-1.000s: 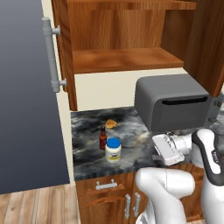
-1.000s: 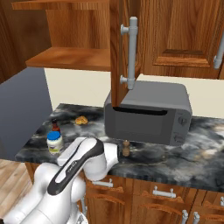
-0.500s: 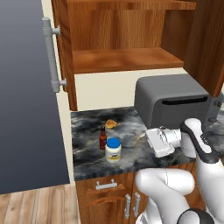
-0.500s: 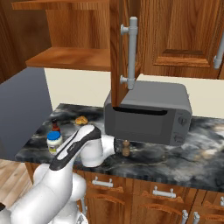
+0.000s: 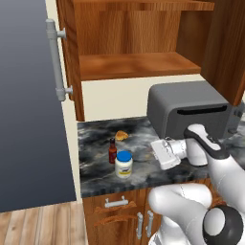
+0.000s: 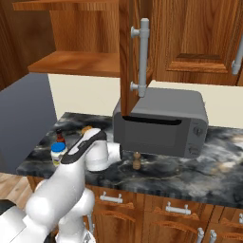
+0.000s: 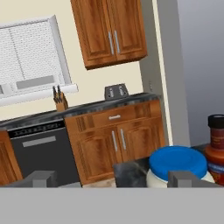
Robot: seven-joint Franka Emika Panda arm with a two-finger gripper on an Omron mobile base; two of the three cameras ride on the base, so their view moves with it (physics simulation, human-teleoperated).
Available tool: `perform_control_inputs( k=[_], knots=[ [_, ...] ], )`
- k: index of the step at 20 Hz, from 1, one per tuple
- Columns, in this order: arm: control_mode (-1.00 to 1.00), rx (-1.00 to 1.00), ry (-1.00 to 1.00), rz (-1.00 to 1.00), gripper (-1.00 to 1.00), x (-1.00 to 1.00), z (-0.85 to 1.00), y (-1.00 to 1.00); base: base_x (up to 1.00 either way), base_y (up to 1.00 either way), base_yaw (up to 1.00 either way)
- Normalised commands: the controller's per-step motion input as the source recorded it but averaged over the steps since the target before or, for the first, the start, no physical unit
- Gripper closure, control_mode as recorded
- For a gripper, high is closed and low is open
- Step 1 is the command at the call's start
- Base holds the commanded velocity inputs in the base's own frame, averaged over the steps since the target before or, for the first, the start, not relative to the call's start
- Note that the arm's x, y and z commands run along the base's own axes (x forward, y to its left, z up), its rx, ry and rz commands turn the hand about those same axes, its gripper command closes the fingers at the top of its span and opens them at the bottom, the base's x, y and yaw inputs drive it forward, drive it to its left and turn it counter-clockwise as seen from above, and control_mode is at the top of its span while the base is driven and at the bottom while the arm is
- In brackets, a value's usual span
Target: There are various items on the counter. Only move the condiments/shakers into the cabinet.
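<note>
On the dark marbled counter (image 5: 95,168) stand a dark-red sauce bottle (image 5: 112,150) and, in front of it, a white jar with a blue lid (image 5: 124,164). An orange-tan food lump (image 5: 121,135) lies behind them. My gripper (image 5: 159,154) hovers just right of the jar, pointing at it, open and empty. In the hand view the gripper (image 7: 113,179) has the jar (image 7: 177,164) close ahead by the right fingertip and the bottle (image 7: 215,142) beyond it. The small brown shaker (image 6: 136,161) stands before the toaster oven. The cabinet shelf (image 5: 134,64) is open above.
A grey toaster oven (image 5: 186,107) sits on the counter to the right, right behind my arm. The open cabinet door (image 6: 130,57) with its silver handle hangs above the oven. A tall grey fridge side (image 5: 28,119) bounds the left. Wooden drawers (image 5: 117,206) lie below.
My hand has travelled left along the counter front, from near the oven toward the blue-lidded jar. The jaws stayed open. Nothing on the counter moved.
</note>
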Motion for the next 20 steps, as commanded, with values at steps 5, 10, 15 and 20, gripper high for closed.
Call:
perform_control_inputs(
  k=[5,10,15,20],
  knots=[
    [-1.00,0.00,0.00,0.00,-1.00,0.19,-0.17,0.21,0.00,0.00,0.00],
    [-1.00,0.00,0.00,0.00,-1.00,0.16,-0.18,0.25,0.00,0.00,0.00],
    [-1.00,0.00,0.00,0.00,-1.00,0.08,-0.15,0.17,0.00,0.00,0.00],
    [-1.00,0.00,-0.01,0.00,-1.00,0.09,-0.06,0.09,0.00,0.00,0.00]
  ],
)
